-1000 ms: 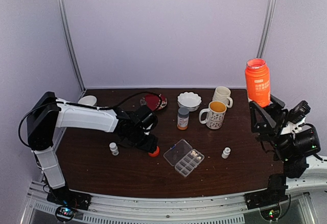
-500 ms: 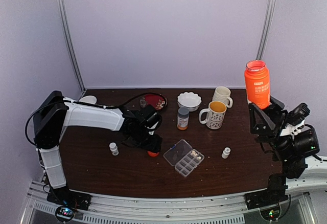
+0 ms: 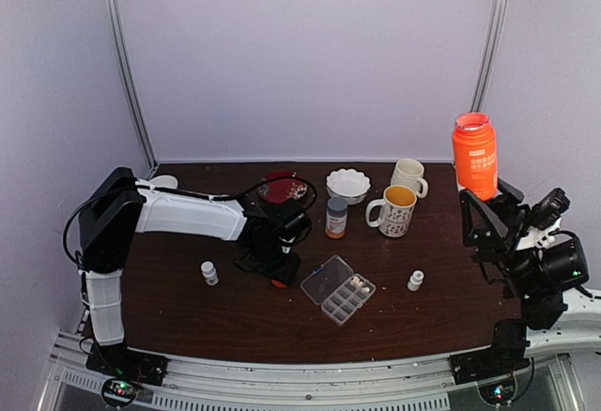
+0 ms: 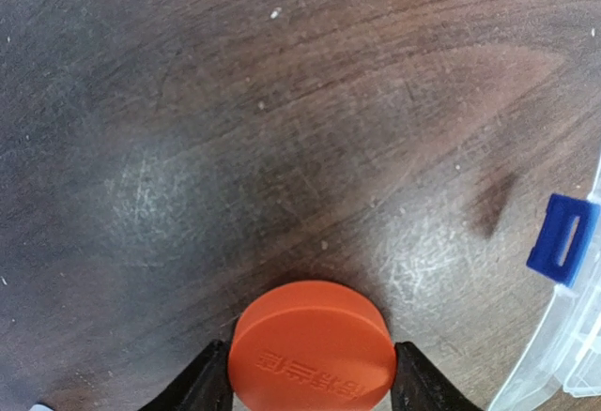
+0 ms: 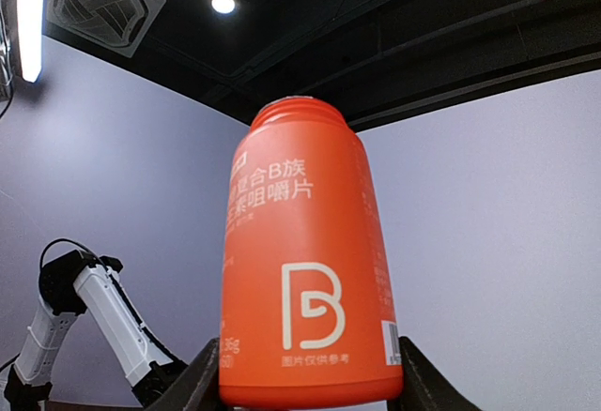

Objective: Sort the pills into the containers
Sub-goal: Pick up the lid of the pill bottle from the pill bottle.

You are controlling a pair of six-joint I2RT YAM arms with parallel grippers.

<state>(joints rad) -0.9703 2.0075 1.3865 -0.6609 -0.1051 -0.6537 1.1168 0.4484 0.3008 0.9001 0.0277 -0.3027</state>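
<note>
The left gripper (image 4: 310,385) clasps the orange cap (image 4: 311,341) down at the worktop (image 3: 188,322), just left of the open organiser box (image 3: 340,306) lying mid-worktop toward the near edge. Pale pills (image 3: 356,284) sit in some of its compartments. The right gripper (image 5: 308,388) grasps the uncapped orange bottle (image 5: 305,261) upright, raised by the right edge.
</note>
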